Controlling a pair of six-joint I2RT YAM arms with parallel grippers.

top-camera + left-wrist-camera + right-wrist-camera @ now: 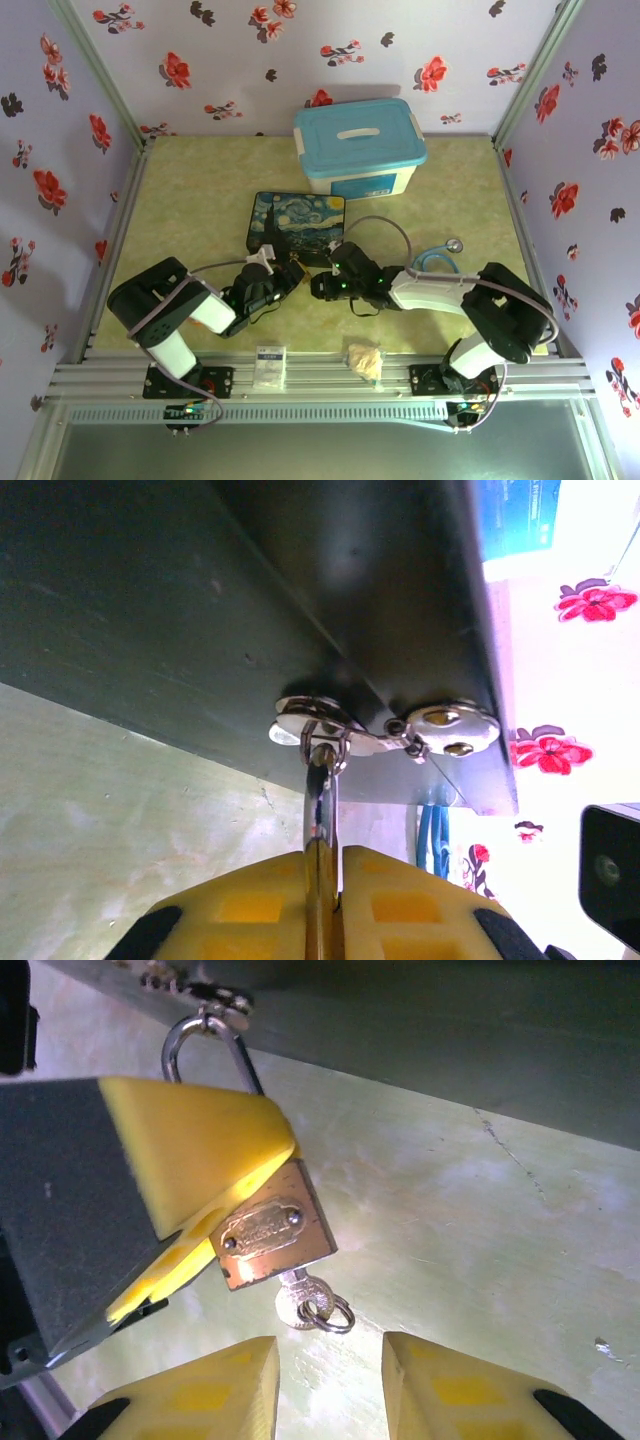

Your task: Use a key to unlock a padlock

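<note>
The brass padlock hangs by its silver shackle from the hasp of the dark swirl-painted tin. My left gripper is shut on the padlock body, which shows edge-on between its yellow fingers. The small key, carrying a wire ring, is stuck in the keyhole at the padlock's bottom. Just short of the key, my right gripper is open, its fingers either side of the key's line and not touching it. In the top view the left gripper and right gripper meet at the tin's front edge.
A white box with a blue lid stands behind the tin. A beige wad and a small white packet lie on the front rail. A blue tube with a metal disc curls to the right. Flowered walls enclose the table.
</note>
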